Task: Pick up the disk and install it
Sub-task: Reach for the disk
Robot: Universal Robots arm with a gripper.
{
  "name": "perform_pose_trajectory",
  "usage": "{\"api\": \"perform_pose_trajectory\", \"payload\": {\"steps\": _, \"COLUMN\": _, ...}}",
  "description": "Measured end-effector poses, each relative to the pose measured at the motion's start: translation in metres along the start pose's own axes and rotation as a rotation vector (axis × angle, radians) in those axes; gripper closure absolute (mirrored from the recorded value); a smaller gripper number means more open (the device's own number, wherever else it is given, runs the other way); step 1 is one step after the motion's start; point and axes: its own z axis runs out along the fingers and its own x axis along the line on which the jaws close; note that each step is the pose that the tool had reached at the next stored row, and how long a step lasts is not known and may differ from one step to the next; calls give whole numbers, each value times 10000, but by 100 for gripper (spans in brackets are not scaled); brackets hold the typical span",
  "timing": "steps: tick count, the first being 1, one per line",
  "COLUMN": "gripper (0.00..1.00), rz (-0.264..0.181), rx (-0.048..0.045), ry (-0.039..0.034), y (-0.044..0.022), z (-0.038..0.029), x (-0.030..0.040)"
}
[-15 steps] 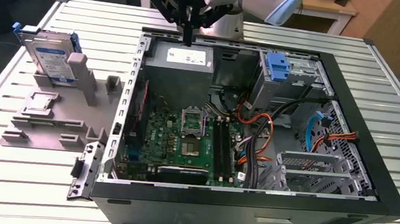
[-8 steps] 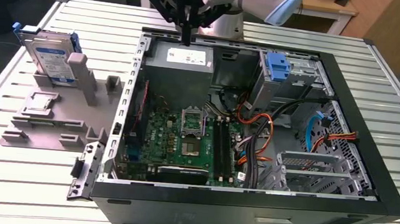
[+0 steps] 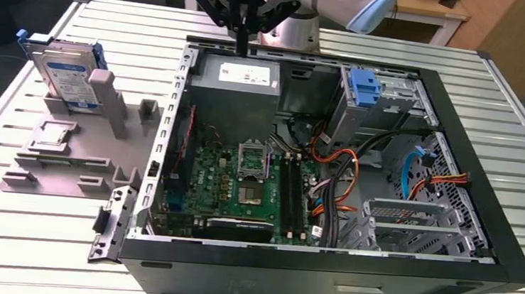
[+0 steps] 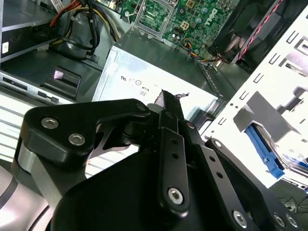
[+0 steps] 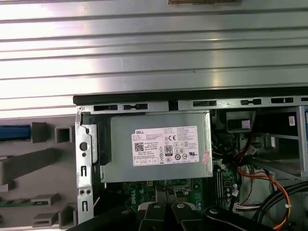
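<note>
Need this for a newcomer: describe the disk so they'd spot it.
Beside the open computer case, on the exterior view's left, sits a grey fixture. The disk stands upright on it; nothing else there has a blue-and-white label.

The slatted table [image 3: 130, 28] bears a computer case [image 3: 327, 275]; a grey fixture [image 3: 70, 166].

1. This is reading as a robotics lab or workshop, not a home.
2. A ribbed metal worktop [image 3: 505, 97] is carrying an opened desktop computer case [image 3: 328, 274], with its motherboard [image 3: 240, 181] and cables lying exposed.
3. A grey moulded fixture [image 3: 70, 166] is sitting just beside the case, on the exterior view's left, holding parts upright.
4. A robot arm [image 3: 337, 4] with a black tool [image 3: 243, 45] is hanging over the case's far edge.
5. Wooden desks [image 3: 441, 13] are standing behind the worktop.
</note>
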Motion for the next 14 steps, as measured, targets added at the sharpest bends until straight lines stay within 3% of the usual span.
{"api": "perform_pose_trajectory", "payload": {"steps": 14, "gripper": 90, "rz": 0, "rx": -1, "ry": 0, "y": 158, "z": 6, "x": 111}}
